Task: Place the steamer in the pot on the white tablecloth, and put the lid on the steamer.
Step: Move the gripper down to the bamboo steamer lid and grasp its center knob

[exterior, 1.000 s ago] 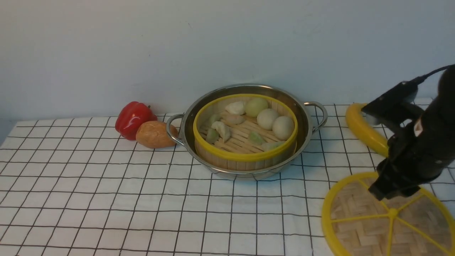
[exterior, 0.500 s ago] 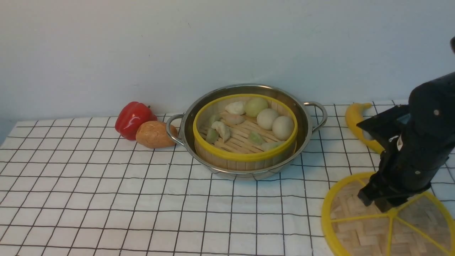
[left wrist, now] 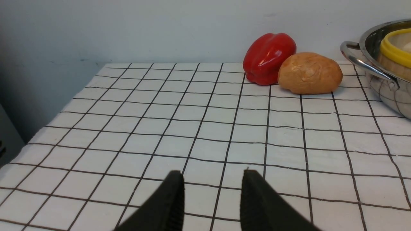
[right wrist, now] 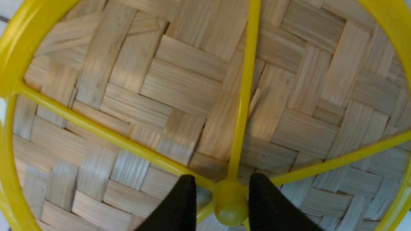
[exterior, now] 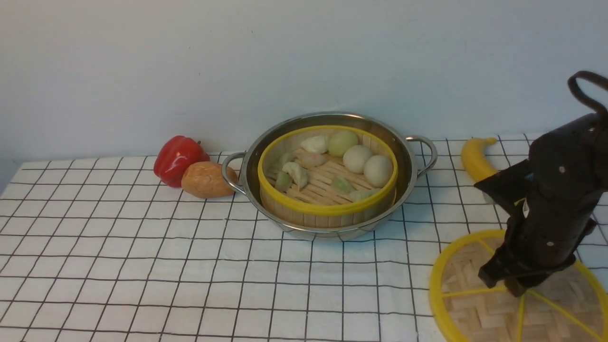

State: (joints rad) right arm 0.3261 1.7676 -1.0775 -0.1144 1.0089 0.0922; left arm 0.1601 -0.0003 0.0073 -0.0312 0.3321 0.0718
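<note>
Steamer [exterior: 327, 206] sitting in the pot [exterior: 332, 116] on the cloth [exterior: 142, 261], full of buns, no cover on it yet. Lid [exterior: 475, 304] lying flat on the desk, near the front on the right, well apart from the pot. Right tool [right wrist: 222, 179] down at the lid, open, one finger on each side of the little round hub [right wrist: 229, 205], not squeezing it yet, so nothing held. Left tool [left wrist: 212, 183] open too, empty, well above bare cloth, well apart from the pot.

Small, round, smooth hub, so easy to slip out of a squeeze. Could pop free and drop the lid, maybe onto the buns. Only one hold in the middle, so likely to tip or swing once up. Could catch the pot's handle [exterior: 421, 138] or the steamer rim on the way over and push the steamer crooked. Could land half on, half off if not lined up. Banana [exterior: 472, 159] just behind the arm, easy to bump when turning.
</note>
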